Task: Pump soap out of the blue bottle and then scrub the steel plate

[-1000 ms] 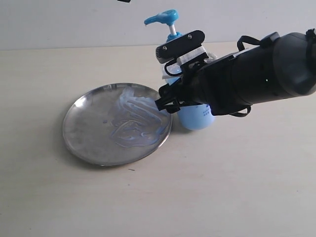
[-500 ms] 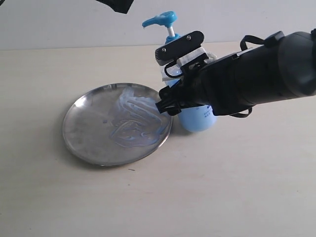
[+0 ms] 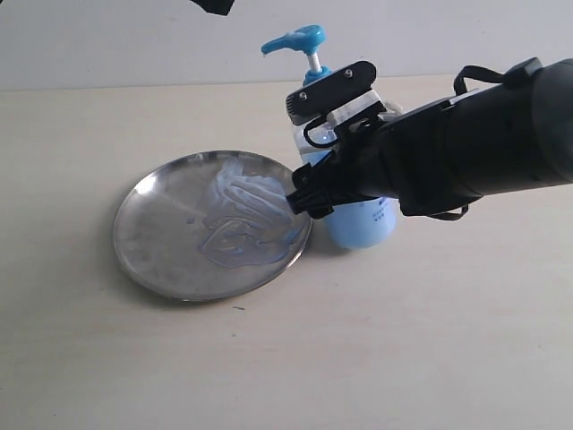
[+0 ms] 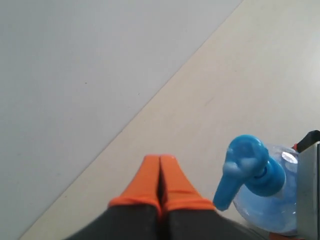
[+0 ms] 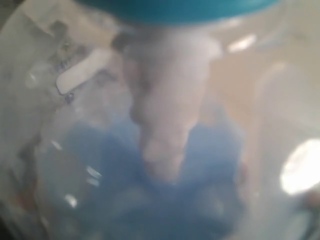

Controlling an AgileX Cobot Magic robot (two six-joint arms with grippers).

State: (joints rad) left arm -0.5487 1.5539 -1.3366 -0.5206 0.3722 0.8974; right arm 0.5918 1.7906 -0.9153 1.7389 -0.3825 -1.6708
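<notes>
The bottle (image 3: 363, 224) stands on the table (image 3: 403, 340) just beside the plate (image 3: 148, 228), off the rim at about 3 o'clock in the exterior view. Its long axis leans, with the top tilted left toward the plate. The pump head (image 3: 295, 38) is up, with its spout turned toward 9 o'clock, over the plate's side of the bottle. Soap (image 3: 242, 215) already lies on the plate in pale streaky smears, from the centre out toward 2 and 4 o'clock. The half toward 9 o'clock is mostly bare steel.

The right pincer (image 3: 309, 190) comes in from 3 o'clock and straddles the bottle's body below the collar. One dark finger shows on the plate side and the other is hidden behind the bottle. Its wrist view is filled by blurred clear plastic and blue liquid, so the jaws look set wide and clamped on the bottle, steadying it.

The left pincer (image 4: 160, 172) has its orange tips pressed together with nothing between them. In the exterior view only a dark corner of it shows at the top edge, at about 11 o'clock from the pump head and well apart from it.

The left arm looks the one free to press. The pump head lies toward 4 or 5 o'clock from it and lower, so the push would run down the bottle's tilted axis. An off-axis press could tip the spout away from the plate.
</notes>
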